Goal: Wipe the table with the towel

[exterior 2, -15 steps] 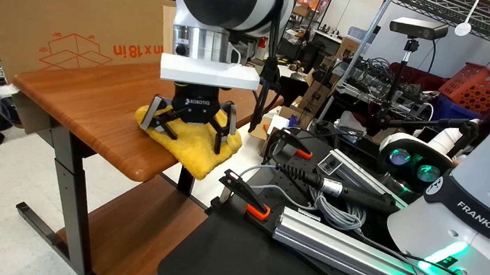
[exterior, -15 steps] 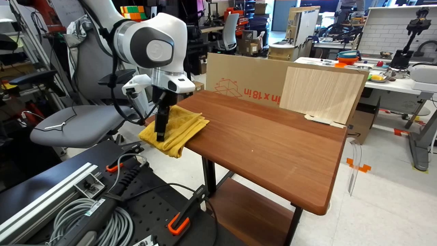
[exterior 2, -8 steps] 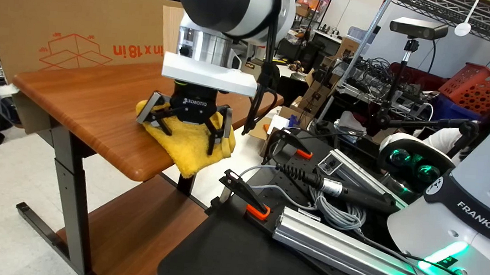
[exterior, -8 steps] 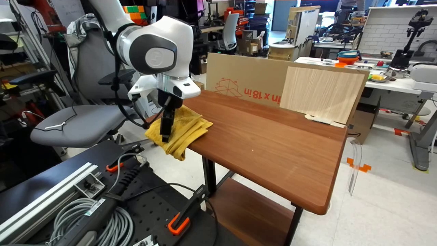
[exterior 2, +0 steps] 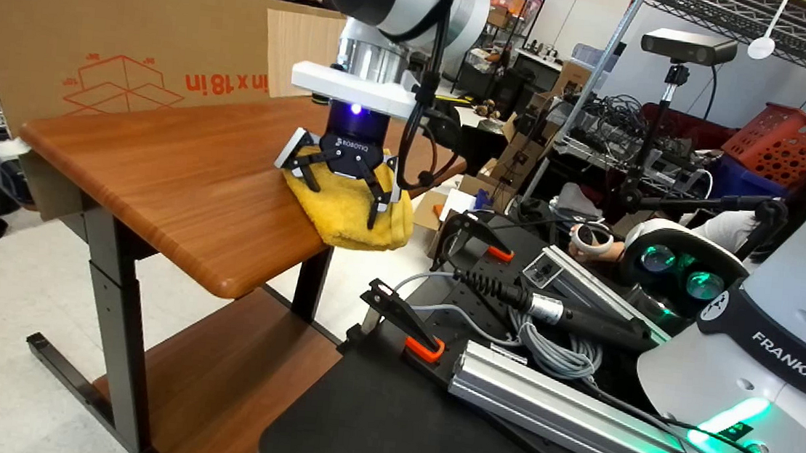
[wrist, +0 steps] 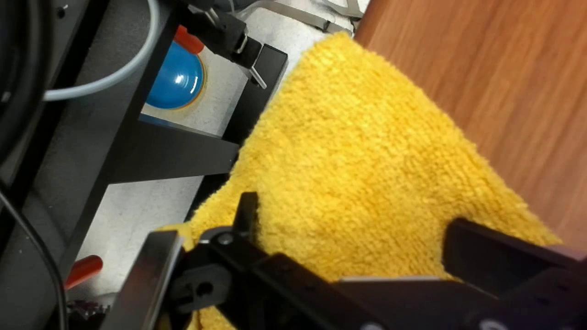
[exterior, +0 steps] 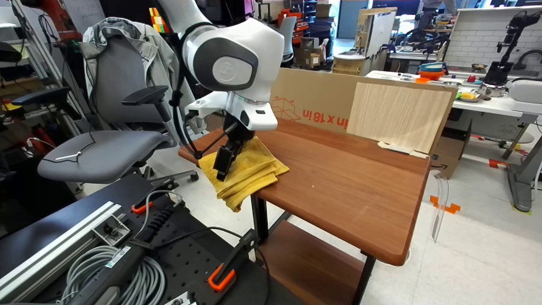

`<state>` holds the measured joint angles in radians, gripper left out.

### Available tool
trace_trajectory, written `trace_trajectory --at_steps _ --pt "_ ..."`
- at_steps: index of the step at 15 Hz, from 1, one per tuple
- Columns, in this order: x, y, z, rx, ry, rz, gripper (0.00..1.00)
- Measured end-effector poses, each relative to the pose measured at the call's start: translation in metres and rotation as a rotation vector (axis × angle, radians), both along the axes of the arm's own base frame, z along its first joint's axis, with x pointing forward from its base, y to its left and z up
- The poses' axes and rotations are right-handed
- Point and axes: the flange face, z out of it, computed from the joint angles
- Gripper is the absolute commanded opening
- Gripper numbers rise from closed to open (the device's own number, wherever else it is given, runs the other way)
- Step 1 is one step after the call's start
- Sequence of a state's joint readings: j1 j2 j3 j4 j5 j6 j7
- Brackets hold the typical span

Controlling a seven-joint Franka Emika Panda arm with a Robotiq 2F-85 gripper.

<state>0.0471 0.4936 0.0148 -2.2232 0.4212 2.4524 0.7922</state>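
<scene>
A folded yellow towel [exterior: 256, 167] lies on the brown wooden table [exterior: 338, 178], with one corner hanging past the edge nearest the robot. It shows in both exterior views and fills the middle of the wrist view [wrist: 348, 151]. My gripper [exterior 2: 343, 205] is tilted and presses down on top of the towel. Its two fingers stand wide apart with towel surface between them, as the wrist view also shows for the gripper [wrist: 351, 215]. The fingertips touch the towel, one near the table's edge. The towel's underside is hidden.
A cardboard panel [exterior: 311, 95] with a light wood board [exterior: 400, 114] stands along the table's far side. A black bench [exterior 2: 359, 398] with orange-tipped clamps [exterior 2: 424, 349] and cables is close to the table's near edge. A grey chair [exterior: 101, 152] stands beside the table.
My gripper has moved along the table, to the right in both exterior views, and tilted more. The towel has slid with it. The fingers stay apart.
</scene>
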Motion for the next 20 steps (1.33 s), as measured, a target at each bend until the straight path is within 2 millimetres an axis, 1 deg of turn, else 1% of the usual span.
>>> trace_trajectory --at_steps 3,6,7,9,11,12,14,17,19,20 --pt "0.009 -0.033 0.003 -0.009 0.052 -0.121 1.0" --pt "0.021 -0.077 0.013 -0.024 0.072 -0.248 1.0" --pt "0.033 -0.095 0.021 -0.035 0.04 -0.289 1.0" --pt "0.061 -0.139 0.034 -0.062 -0.03 -0.374 1.0" --pt "0.083 -0.186 0.04 -0.095 -0.082 -0.468 1.0" --pt "0.092 -0.21 0.04 -0.111 -0.1 -0.516 1.0" --pt "0.104 -0.256 0.036 -0.143 -0.121 -0.616 1.0" --pt "0.117 -0.319 0.032 -0.187 -0.148 -0.773 1.0" --pt "0.123 -0.354 0.03 -0.21 -0.164 -0.878 1.0" --pt "0.126 -0.368 0.029 -0.217 -0.171 -0.928 1.0"
